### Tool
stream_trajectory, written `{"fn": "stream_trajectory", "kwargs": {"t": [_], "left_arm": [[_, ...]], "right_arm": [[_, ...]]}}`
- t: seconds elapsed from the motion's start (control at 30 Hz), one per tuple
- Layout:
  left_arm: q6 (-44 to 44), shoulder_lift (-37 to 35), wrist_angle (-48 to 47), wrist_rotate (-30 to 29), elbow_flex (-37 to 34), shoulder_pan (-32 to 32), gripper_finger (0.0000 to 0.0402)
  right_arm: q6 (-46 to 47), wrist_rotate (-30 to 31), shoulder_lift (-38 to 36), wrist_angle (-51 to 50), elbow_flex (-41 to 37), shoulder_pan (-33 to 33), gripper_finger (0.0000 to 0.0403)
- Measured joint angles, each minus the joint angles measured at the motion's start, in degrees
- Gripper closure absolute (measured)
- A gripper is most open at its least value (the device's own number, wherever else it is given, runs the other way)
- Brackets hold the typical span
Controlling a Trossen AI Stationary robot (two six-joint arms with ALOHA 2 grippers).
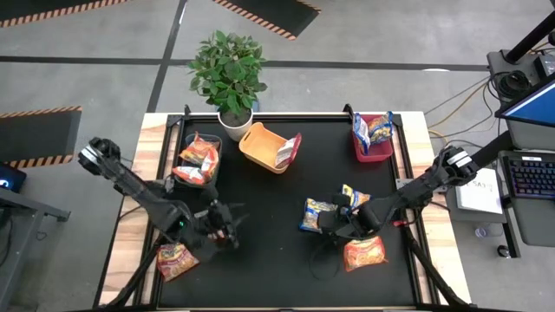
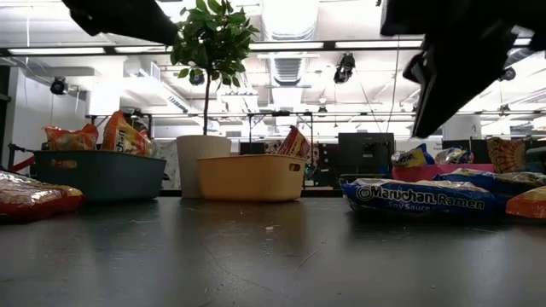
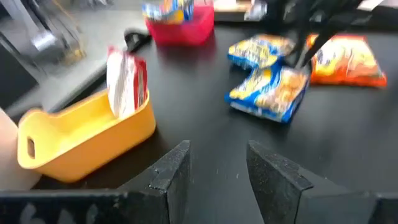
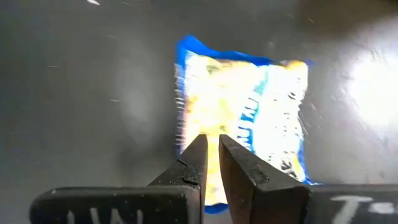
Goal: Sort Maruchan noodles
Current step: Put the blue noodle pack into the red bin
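Note:
A blue-and-yellow Maruchan packet (image 1: 316,214) (image 4: 249,118) (image 2: 426,198) lies flat on the black table, right of centre. My right gripper (image 1: 332,217) (image 4: 212,146) hangs over it pointing down, with its fingers all but shut and clear of the packet. A second blue packet (image 1: 354,198) and an orange packet (image 1: 364,253) lie close by. Another orange packet (image 1: 176,260) lies at the near left. My left gripper (image 1: 232,221) (image 3: 217,162) hovers open above bare table, left of centre, holding nothing.
At the far side stand three bins. The dark teal bin (image 1: 184,143) holds orange packets, the orange bin (image 1: 258,143) holds a pinkish-red packet (image 3: 126,81), and the red bin (image 1: 364,154) holds two blue packets. A potted plant (image 1: 227,74) stands between the first two. Bare table lies between the arms.

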Motion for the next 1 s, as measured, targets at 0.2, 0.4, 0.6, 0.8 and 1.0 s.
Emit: {"fn": "stream_trajectory", "kwargs": {"t": [0.2,0.4,0.6,0.8,1.0], "left_arm": [[-0.71,5.74,5.46,-6.47,-0.07,-4.26,0.0264],[-2.54,10.38,7.41,-6.83,0.29,-3.95,0.0264],[-3.35,12.76,9.93,-6.75,0.44,-3.72,0.0264],[-3.19,15.17,15.73,-6.31,0.45,-3.08,0.0264],[-3.10,19.42,20.12,-2.70,0.44,-1.29,0.0264]], "right_arm": [[-0.05,-0.14,3.72,-1.32,-0.35,-3.23,0.0372],[-2.10,-1.56,7.99,1.30,-0.35,-5.43,0.0372],[-8.23,-1.92,10.26,14.66,-0.28,-6.04,0.0372],[-15.28,-1.60,8.39,27.15,-0.17,-6.34,0.0372],[-14.02,-2.46,3.87,21.91,-0.02,-6.36,0.0372]]}}
